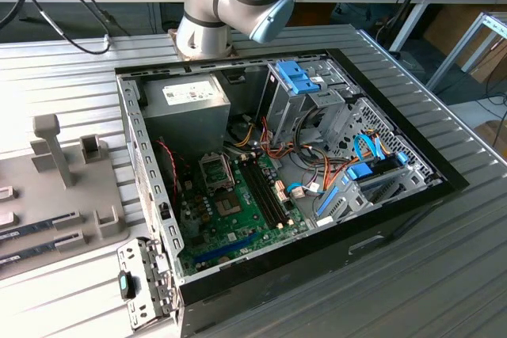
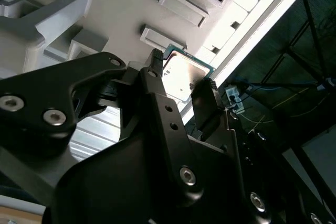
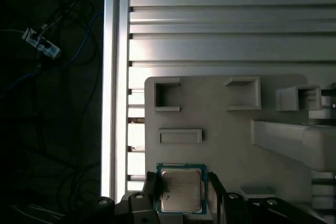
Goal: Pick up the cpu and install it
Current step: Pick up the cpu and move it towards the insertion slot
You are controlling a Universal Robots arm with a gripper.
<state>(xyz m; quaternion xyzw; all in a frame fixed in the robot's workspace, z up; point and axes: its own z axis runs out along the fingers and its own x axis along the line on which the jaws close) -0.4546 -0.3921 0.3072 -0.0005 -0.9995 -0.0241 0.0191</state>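
The exterior view stands well back and high, looking down at a slant into the open computer case [image 1: 147,172], with the grey tray [image 1: 24,184] at the exterior view's left. The first wrist view rides just above the claw [image 3: 182,192] and faces straight down. The second wrist view peers slantwise from behind the claw, very near. Both wrist views share the pinched chip [image 2: 181,77], the tray's pockets and the table edge [image 3: 115,77].
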